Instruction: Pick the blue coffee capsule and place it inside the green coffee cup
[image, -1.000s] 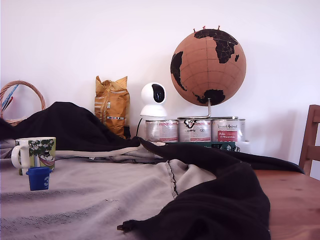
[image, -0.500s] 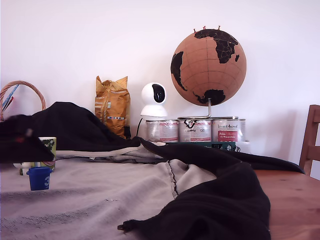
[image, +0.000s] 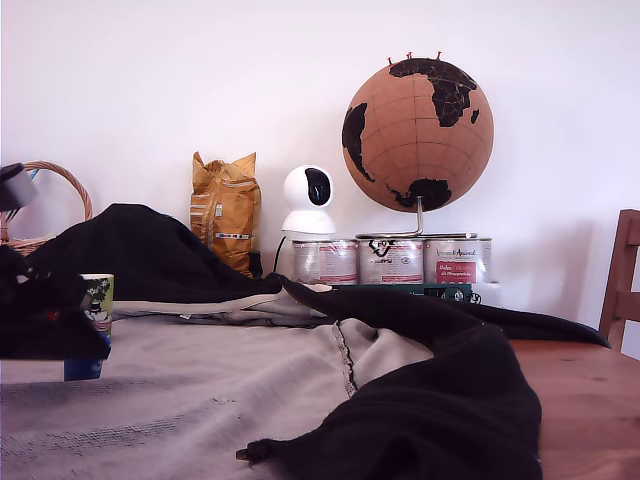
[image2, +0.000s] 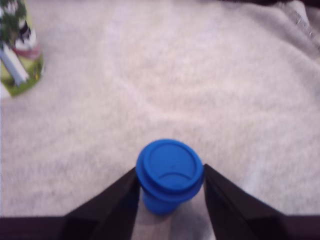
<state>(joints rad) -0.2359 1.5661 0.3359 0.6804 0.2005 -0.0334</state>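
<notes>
- blue coffee capsule (image2: 169, 172) upright on grey cloth (image2: 200, 90), lid side up, sits between the two dark fingers (image2: 227, 202) of the tool (image2: 170, 200)
- tool spread, one finger each side of capsule, close to its rim; contact cannot be told, capsule looks not yet lifted
- exterior view: only a blue sliver of capsule (image: 82, 369) shows under the dark blurred arm (image: 45, 320) at that view's left edge
- green coffee cup (image2: 17, 47) stands near, apart from capsule; in exterior view just behind the arm (image: 98, 293), mostly hidden
- progress, as I judge: approach done, grasp about to close; left are pinch, lift, carry over cup, drop in
- surface: wooden bench (image: 585, 400) draped with grey cloth and black garment (image: 440, 390)
- room: white wall, cork globe (image: 417, 122), three tins (image: 390, 261), white camera (image: 307, 198), yellow bag (image: 224, 210), wicker basket (image: 55, 185), chair (image: 622, 285) at the exterior view's right
</notes>
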